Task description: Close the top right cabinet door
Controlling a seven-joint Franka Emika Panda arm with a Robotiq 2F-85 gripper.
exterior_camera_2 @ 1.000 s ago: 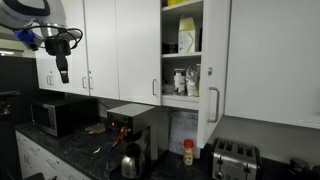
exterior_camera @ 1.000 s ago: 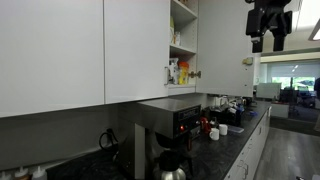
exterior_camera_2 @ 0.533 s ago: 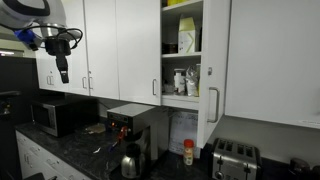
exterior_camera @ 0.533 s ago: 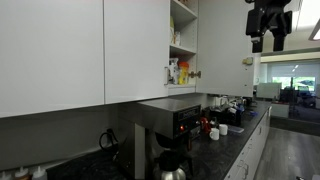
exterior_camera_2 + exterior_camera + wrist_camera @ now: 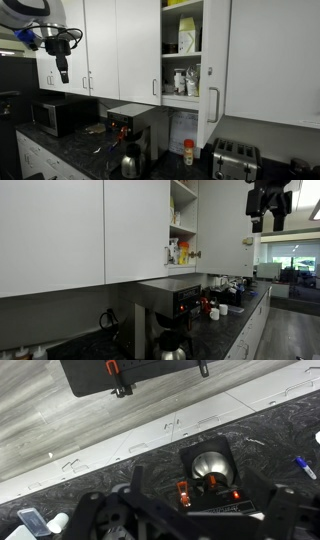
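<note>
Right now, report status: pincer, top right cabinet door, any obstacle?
Pincer open, empty, far from door. Tall white flat-panel cabinet door with silver bar handle stands open. Nothing seen between them.

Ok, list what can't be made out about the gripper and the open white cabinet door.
- Black gripper: small and dark in both exterior views, blurred at the wrist view's bottom edge.
- Tall plain white cabinet door: top cut off by the upper edge in an exterior view; absent from the wrist view.
- Shelf bottles: labels too small.
</note>
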